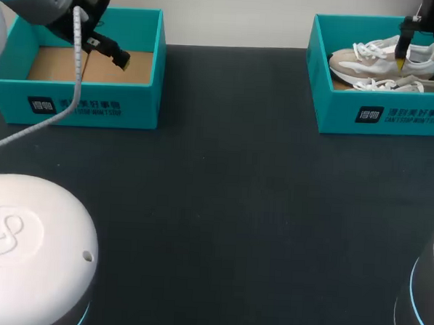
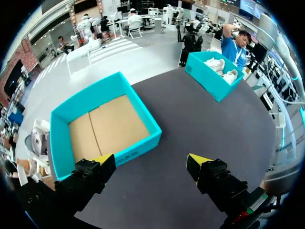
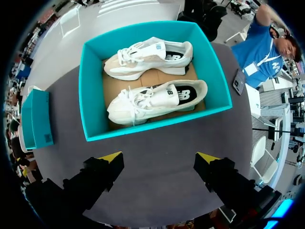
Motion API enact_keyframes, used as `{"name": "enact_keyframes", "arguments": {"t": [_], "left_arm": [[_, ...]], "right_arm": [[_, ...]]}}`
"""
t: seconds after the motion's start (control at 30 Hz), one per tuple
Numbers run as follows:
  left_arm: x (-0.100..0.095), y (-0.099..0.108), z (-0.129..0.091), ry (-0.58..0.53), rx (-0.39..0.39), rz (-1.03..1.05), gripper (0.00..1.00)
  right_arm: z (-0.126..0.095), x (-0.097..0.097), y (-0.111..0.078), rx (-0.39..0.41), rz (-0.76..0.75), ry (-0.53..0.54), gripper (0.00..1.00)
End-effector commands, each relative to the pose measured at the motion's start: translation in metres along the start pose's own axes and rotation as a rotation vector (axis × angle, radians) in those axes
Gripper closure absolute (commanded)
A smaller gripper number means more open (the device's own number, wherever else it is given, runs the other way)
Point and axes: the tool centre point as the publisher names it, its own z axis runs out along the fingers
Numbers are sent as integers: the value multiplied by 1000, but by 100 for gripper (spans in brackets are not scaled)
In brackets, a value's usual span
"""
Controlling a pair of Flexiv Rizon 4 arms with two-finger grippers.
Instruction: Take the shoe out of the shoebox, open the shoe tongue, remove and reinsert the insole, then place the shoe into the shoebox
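Observation:
A teal shoebox (image 1: 380,113) at the table's far right holds two white and beige shoes side by side on its cardboard floor. In the right wrist view the nearer shoe (image 3: 152,100) and the farther shoe (image 3: 147,57) lie laces up inside the box (image 3: 90,95). My right gripper (image 3: 159,160) hangs open above the table just short of the box's near wall; in the head view the right gripper (image 1: 426,66) overlaps the shoes. My left gripper (image 2: 150,164) is open and holds nothing, beside a second, empty teal box (image 2: 109,126).
The empty box (image 1: 84,64) stands at the far left, with my left gripper (image 1: 115,55) beside it. Between the two boxes stretches the dark table top (image 1: 223,192). A small dark flat device (image 3: 238,81) lies beside the shoebox. White arm bases (image 1: 30,247) fill the near corners.

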Motion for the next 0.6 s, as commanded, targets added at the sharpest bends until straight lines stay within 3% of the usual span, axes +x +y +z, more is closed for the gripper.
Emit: {"name": "enact_keyframes", "arguments": {"t": [0.03,0.2,0.6], "left_arm": [[-4,-3,-1,-59,-200,-340,0],[-12,-2,3,-3,-272,-442,0],[-26,11,18,-3,-314,-493,0]], "right_arm": [[-2,-8,-17,-13,-10,-1,0],[7,-19,-27,5,-4,8,0],[33,-43,-26,12,-22,31,0]]}}
